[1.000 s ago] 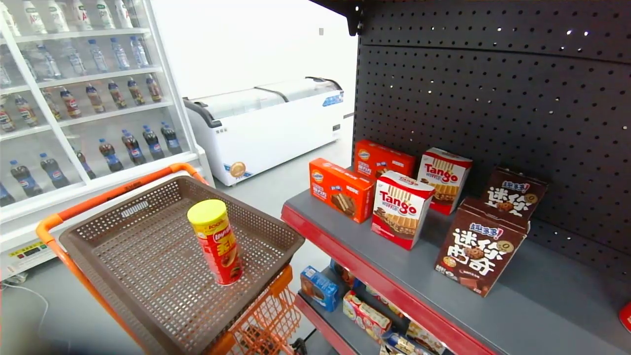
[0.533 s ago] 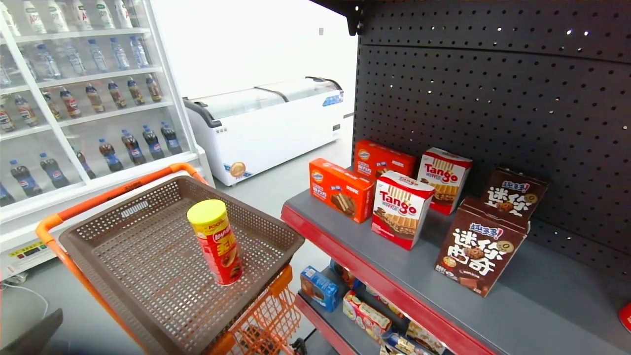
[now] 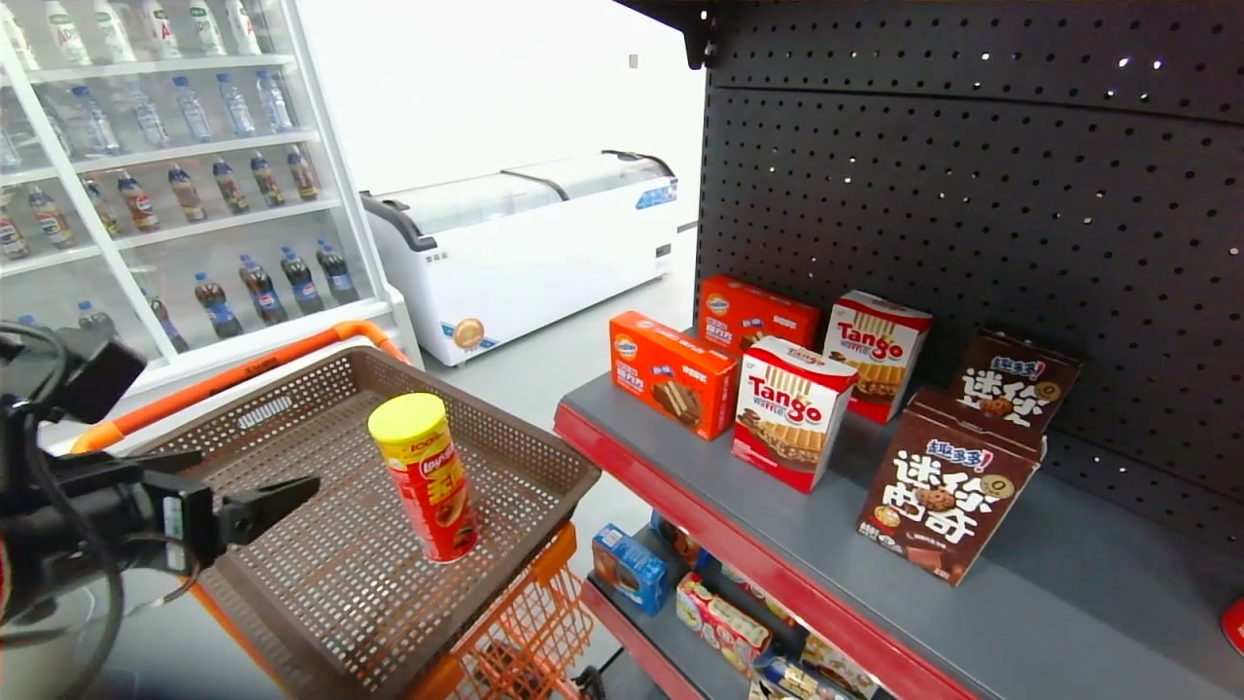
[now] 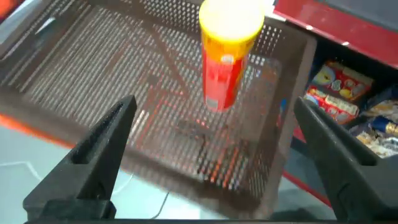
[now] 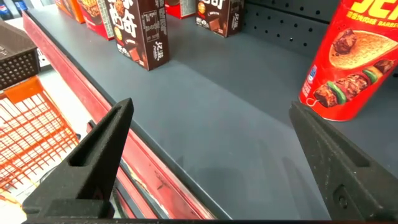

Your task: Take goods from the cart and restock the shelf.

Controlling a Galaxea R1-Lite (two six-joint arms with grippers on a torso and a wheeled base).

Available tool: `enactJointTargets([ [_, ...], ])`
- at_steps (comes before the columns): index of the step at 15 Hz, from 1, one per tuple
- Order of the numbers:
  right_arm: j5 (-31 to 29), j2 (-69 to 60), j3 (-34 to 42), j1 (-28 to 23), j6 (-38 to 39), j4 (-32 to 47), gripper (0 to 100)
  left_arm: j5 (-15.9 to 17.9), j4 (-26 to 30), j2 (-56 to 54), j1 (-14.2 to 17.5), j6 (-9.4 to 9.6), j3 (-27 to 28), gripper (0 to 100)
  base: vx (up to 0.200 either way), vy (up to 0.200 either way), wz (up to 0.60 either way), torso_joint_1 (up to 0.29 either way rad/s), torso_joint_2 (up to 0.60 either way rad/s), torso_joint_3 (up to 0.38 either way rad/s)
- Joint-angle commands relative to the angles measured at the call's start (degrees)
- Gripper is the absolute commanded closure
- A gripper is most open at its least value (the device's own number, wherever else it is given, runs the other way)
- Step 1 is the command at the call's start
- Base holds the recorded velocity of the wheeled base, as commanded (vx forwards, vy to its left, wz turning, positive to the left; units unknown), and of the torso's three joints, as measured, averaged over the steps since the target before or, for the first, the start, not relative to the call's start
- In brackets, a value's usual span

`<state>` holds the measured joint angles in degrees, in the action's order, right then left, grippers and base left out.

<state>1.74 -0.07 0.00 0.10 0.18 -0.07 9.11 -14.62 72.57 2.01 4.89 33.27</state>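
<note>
Tip-over risk.
Left hand (image 4: 214,106), fingers apart, faced the tall yellow-lidded red crisp can (image 3: 425,476) standing in the brown mesh cart basket (image 3: 486,418); an off-centre nudge could topple it.

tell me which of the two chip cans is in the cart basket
The yellow-lidded can, upright in the brown basket on the orange cart. The other red can stands on the grey shelf, past the brown boxes.
</note>
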Motion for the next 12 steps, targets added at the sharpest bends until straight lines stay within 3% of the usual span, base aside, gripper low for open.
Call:
enactJointTargets([
  [1, 0.0, 0.1, 0.0, 0.0, 0.0, 0.0, 0, 2.5, -8.7, 16.3, -0.9, 0.03, 2.8, 0, 0.000, 0.000, 0.00, 0.000, 0.00, 0.000],
  [5, 0.0, 0.1, 0.0, 0.0, 0.0, 0.0, 0, 2.9, -15.1, 23.4, -3.0, -0.14, 2.2, 0, 0.000, 0.000, 0.00, 0.000, 0.00, 0.000],
  [9, 0.0, 0.1, 0.0, 0.0, 0.0, 0.0, 0, 2.8, -26.6, 31.2, -5.4, -0.76, 1.8, 0, 0.000, 0.000, 0.00, 0.000, 0.00, 0.000],
  [12, 0.0, 0.1, 0.0, 0.0, 0.0, 0.0, 0, 2.7, -34.1, 34.8, -5.4, -0.93, 0.0, 0, 0.000, 0.000, 0.00, 0.000, 0.00, 0.000],
])
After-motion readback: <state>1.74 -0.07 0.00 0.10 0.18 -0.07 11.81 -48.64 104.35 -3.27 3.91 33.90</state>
